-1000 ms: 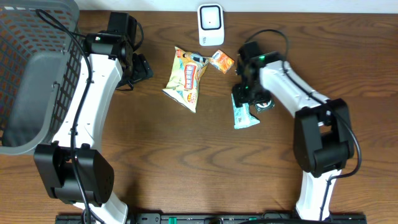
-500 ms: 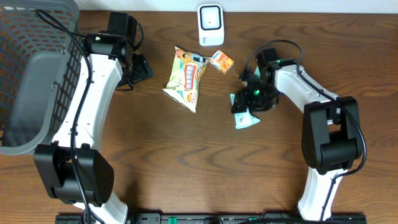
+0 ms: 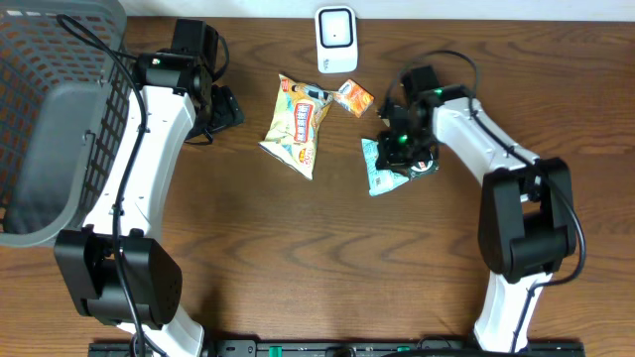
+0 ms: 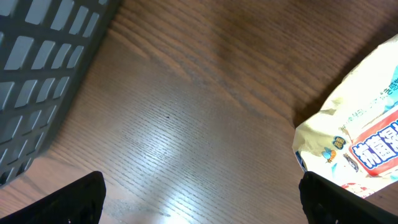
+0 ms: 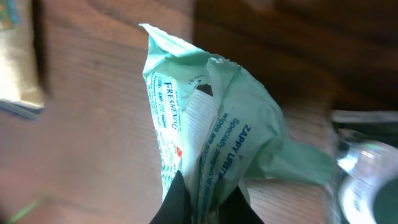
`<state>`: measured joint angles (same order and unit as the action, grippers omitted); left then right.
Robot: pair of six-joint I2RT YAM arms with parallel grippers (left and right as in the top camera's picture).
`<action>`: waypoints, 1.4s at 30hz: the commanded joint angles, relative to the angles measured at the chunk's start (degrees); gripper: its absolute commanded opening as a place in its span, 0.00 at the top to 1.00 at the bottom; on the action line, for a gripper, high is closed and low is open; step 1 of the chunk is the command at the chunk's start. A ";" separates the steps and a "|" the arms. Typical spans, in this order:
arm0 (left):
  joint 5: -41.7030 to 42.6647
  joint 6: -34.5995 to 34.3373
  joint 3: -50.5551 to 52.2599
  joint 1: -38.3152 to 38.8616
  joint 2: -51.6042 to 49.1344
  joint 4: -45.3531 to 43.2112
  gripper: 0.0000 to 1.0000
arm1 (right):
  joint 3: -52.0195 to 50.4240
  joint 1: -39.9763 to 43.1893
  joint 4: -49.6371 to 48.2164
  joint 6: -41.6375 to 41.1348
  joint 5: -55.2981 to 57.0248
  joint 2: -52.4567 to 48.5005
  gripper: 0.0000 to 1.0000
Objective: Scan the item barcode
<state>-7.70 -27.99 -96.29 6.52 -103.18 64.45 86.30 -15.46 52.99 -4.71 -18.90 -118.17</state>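
A mint-green wipes packet point(image 3: 381, 175) lies right of the table's centre, with my right gripper point(image 3: 401, 147) shut on its upper end. In the right wrist view the crumpled packet point(image 5: 211, 118) rises from between the two closed dark fingers point(image 5: 175, 202) of the right gripper point(image 5: 202, 200). No barcode shows on it. The white scanner point(image 3: 336, 40) stands at the table's far edge. My left gripper point(image 3: 224, 107) hovers open left of a yellow snack bag point(image 3: 296, 124). Its view shows the left gripper point(image 4: 205, 199) wide apart over bare wood.
A small orange packet point(image 3: 353, 96) lies between the snack bag and the scanner. A grey mesh basket point(image 3: 45, 119) fills the far left. A dark packet with a round white label sits just right of the wipes packet. The yellow bag point(image 4: 357, 134) edges into the left wrist view.
My right gripper has closed on the wipes packet and shifted it slightly up and left. The left arm has not moved.
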 commanded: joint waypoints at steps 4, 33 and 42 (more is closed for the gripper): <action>-0.70 0.98 -0.20 -0.20 0.28 0.22 0.02 | 0.98 -13.60 1.75 -12.52 45.68 4.59 0.99; -0.70 0.98 -0.20 -0.20 0.28 0.22 0.02 | -5.46 -36.22 3.39 -23.98 51.45 -1.20 0.99; -0.70 0.98 -0.20 -0.20 0.28 0.22 0.02 | -5.49 -33.66 4.57 -23.96 77.68 -1.20 0.99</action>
<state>-7.68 -27.99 -96.29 6.52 -103.18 64.45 80.40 -50.78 57.80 -28.08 46.06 -118.67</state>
